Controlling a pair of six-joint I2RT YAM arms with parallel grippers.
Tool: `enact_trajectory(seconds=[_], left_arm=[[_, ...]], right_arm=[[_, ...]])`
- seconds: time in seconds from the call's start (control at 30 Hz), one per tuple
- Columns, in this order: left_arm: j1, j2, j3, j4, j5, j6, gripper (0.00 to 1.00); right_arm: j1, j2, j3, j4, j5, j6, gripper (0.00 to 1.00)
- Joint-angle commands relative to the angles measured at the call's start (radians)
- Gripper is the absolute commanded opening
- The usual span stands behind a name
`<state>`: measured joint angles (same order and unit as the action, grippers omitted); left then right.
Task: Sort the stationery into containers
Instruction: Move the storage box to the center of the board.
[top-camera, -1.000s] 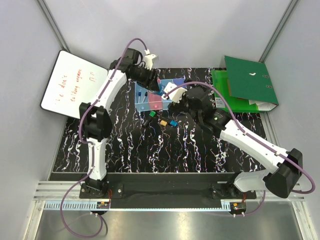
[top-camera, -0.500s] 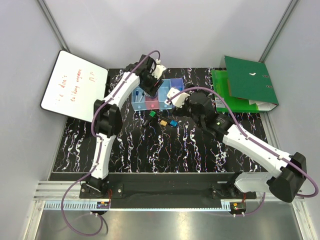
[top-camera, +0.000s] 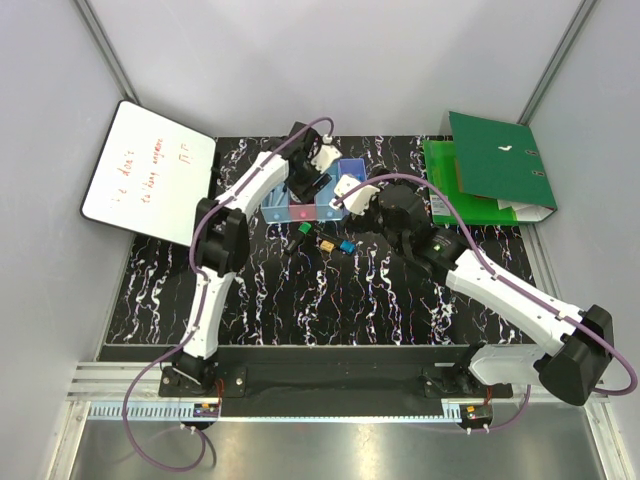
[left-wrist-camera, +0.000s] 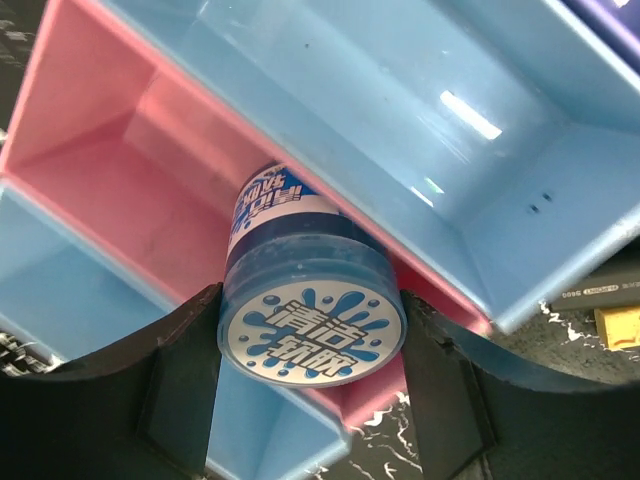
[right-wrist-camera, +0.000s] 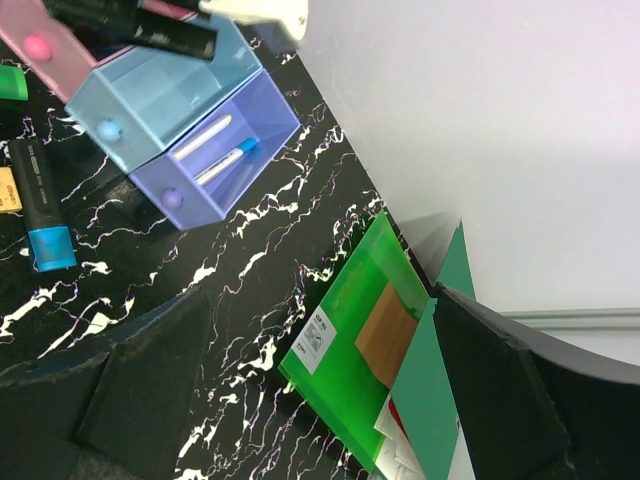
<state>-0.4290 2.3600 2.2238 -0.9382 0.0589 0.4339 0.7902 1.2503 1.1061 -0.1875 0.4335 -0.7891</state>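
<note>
My left gripper (left-wrist-camera: 310, 395) is shut on the round blue squat roll (left-wrist-camera: 310, 320), which has a white label, and holds it over the pink bin (left-wrist-camera: 130, 190). The blue bin (left-wrist-camera: 400, 130) and the light blue bin (left-wrist-camera: 60, 300) flank the pink one. From above, the left gripper (top-camera: 305, 186) is over the row of bins (top-camera: 350, 168). My right gripper (right-wrist-camera: 320, 400) is open and empty, right of the bins. The purple bin (right-wrist-camera: 215, 150) holds two white markers (right-wrist-camera: 225, 160). A black marker with a blue cap (right-wrist-camera: 40, 205), a green piece (right-wrist-camera: 10, 82) and a yellow piece (right-wrist-camera: 8, 190) lie on the table.
A green marker (top-camera: 300, 232), a yellow piece (top-camera: 326, 244) and a blue-capped marker (top-camera: 347, 246) lie just in front of the bins. The large green binder (top-camera: 495, 165) is at the back right. The whiteboard (top-camera: 148, 170) leans at the back left.
My left arm has swung right and its wrist has turned over the bins, still holding the roll. My right gripper has hardly moved.
</note>
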Motion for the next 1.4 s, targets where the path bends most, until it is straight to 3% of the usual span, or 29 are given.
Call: enact_trajectory(seconds=[0.0,0.63,1.03,1.37], left_arm=[[-0.027,-0.105,-0.065,-0.002,0.030,0.043,0.00],[-0.071,-0.258,-0.257,-0.079,0.136,0.040,0.00],[-0.116,-0.376,-0.481,-0.074,0.188,0.017,0.00],[-0.119,-0.312,-0.406,-0.045,0.130,0.023,0.00]], right_arm=[[0.004,-0.035,-0.002,0.052,0.001,0.007,1.00],[0.006,-0.042,0.008,0.053,-0.001,0.007,1.00],[0.004,-0.048,0.009,0.051,0.002,0.005,1.00],[0.007,-0.051,0.001,0.051,-0.002,0.008,1.00]])
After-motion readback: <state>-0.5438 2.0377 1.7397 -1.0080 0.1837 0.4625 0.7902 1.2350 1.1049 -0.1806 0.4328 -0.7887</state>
